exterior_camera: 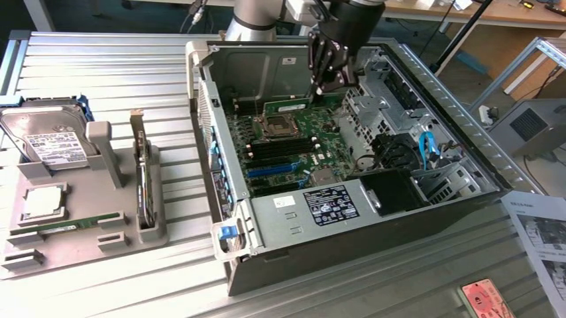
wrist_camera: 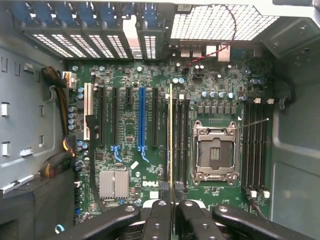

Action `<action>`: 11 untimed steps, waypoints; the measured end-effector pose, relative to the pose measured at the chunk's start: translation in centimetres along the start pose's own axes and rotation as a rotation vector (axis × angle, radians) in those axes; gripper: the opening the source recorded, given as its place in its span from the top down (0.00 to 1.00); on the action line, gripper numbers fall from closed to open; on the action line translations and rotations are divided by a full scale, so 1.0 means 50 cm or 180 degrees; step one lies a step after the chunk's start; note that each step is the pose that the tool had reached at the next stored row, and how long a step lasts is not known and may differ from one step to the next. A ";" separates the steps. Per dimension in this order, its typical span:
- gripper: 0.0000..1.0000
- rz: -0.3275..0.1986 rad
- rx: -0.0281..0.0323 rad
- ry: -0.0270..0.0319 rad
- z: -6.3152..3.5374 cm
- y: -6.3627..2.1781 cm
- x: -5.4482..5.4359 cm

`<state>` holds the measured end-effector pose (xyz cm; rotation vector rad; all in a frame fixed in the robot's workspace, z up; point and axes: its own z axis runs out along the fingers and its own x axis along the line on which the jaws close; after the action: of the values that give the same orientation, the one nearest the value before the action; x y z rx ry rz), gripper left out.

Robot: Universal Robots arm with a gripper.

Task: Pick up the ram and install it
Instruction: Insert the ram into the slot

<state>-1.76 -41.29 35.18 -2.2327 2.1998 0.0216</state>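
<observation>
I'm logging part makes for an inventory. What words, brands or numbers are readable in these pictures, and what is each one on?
"DELL": printed in white on the motherboard, near its edge by the tool.
Case label: too small to read.
Hard drive label: blurred.
Paper: blurred.
Red card: blurred.
Ram in the tool: nothing legible.

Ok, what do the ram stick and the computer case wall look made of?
Ram stick: green, matte circuit board, likely fibreglass laminate; thin, with a yellowish edge in the wrist view. Case wall: dull grey sheet metal, probably steel, going by its punched slots and folded tabs.
</observation>
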 end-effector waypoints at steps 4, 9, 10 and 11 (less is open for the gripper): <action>0.88 0.0000 0.0000 0.0000 0.000 0.000 -0.002; 0.88 0.0000 0.0000 0.0000 0.000 0.000 -0.002; 0.88 0.0000 0.0000 0.0000 0.000 0.000 -0.002; 0.88 0.0000 0.0000 0.0000 0.000 0.000 -0.002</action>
<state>-1.76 -41.18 35.16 -2.2327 2.1997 0.0216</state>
